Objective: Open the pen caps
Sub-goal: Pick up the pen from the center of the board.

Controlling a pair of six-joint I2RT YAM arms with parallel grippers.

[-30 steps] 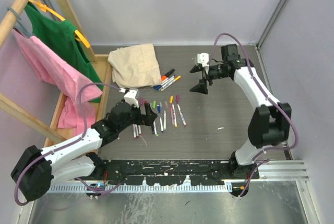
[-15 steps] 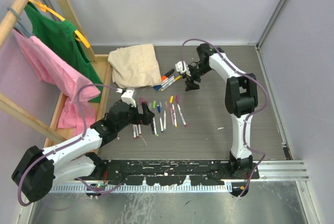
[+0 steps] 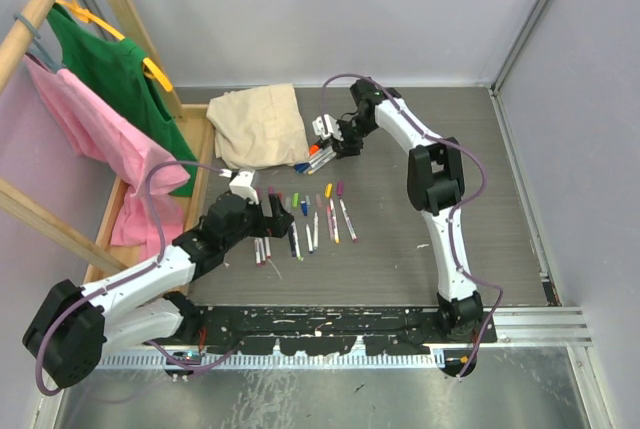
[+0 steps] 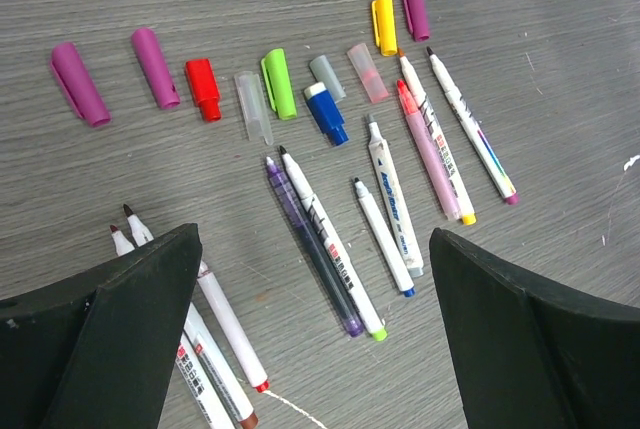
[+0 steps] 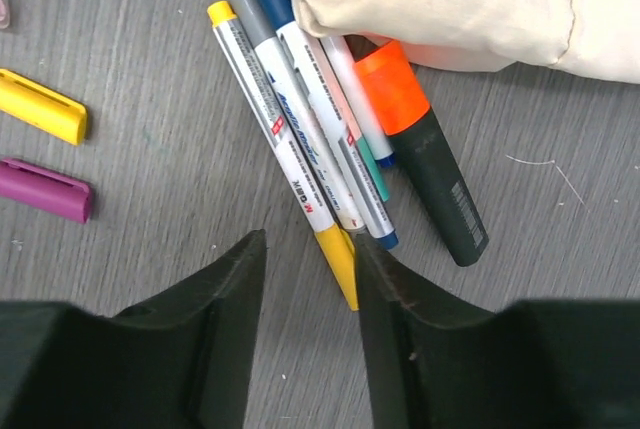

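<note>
Grey wood-grain table (image 3: 390, 249) between pale walls, and from overhead both arms reach out across it. At centre frame the left gripper (image 3: 278, 211) hangs over the rows of pens (image 3: 312, 224). The right gripper (image 3: 335, 141) is higher up, just beside the beige cloth (image 3: 262, 124). Only this view catches the wooden rack (image 3: 60, 9) at upper left, with its green shirt (image 3: 110, 69) and pink shirt (image 3: 90, 129).

Down on the left wrist camera, the pen caps (image 4: 278, 82) lie loose in a line across the top of the frame: purple, red, clear, green, blue, yellow. Bare-tipped pens lie below them. The black fingers sit in the bottom corners, spread wide and gripping nothing.

The right wrist camera shows what overhead blurs: capped pens (image 5: 300, 139) fanning out from under the cloth, touching a fat black marker (image 5: 445, 199) with an orange cap. The jaws are narrow, one pen's yellow cap (image 5: 338, 254) between them, with a gap showing on its left.
</note>
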